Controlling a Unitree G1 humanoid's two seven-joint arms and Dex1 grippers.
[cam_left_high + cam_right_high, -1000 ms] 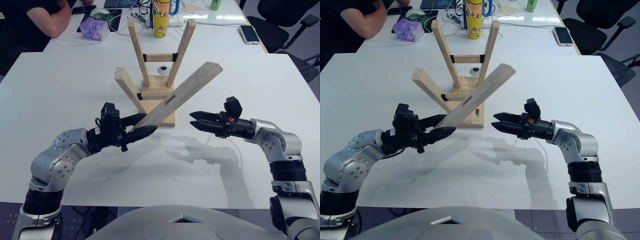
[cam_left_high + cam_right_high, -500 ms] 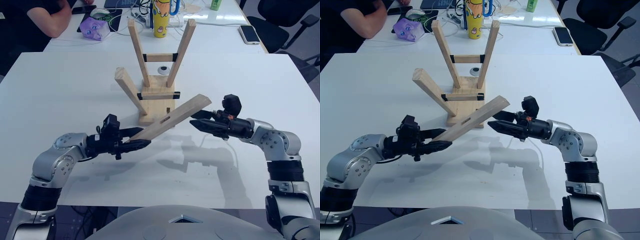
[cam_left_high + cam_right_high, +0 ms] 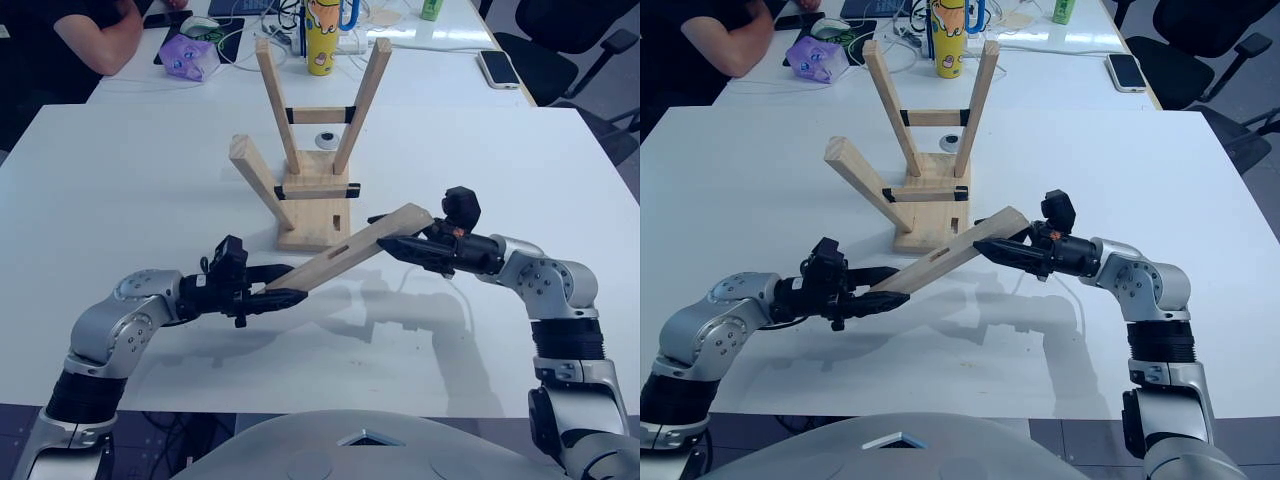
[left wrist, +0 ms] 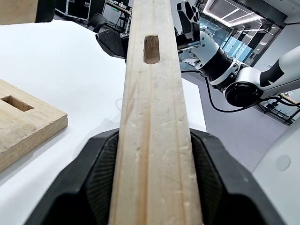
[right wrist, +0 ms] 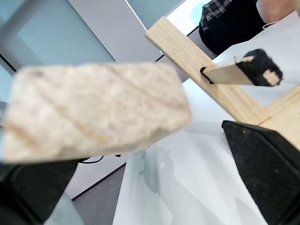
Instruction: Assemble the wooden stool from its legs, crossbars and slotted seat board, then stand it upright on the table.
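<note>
The left gripper (image 3: 290,282) has its jaws closed tight on the near end of a loose leg (image 3: 352,247). In the left wrist view both fingers (image 4: 101,176) press flat against the wood's sides, and a mortise (image 4: 151,48) shows on its upper face. From this grip the loose leg slants up off the table (image 3: 130,170) toward 2 o'clock. The right gripper (image 3: 388,232) has its jaws parted and straddling the far end. The right wrist view shows a gap between the end grain and one finger (image 5: 262,164), so this gripper has no hold. At 12 o'clock of the loose leg's middle lies the part-built stool. Its seat board (image 3: 305,225) is flat on the table, with an unfilled slot (image 3: 338,217) near its 3 o'clock edge. Two upright legs (image 3: 277,100) are joined by a crossbar (image 3: 318,115). A third leg (image 3: 252,172) leans out toward 10 o'clock, with a second crossbar (image 3: 318,192) jutting from it, its other end free. A yellow cup (image 3: 322,40) stands farther off at 12 o'clock.
</note>
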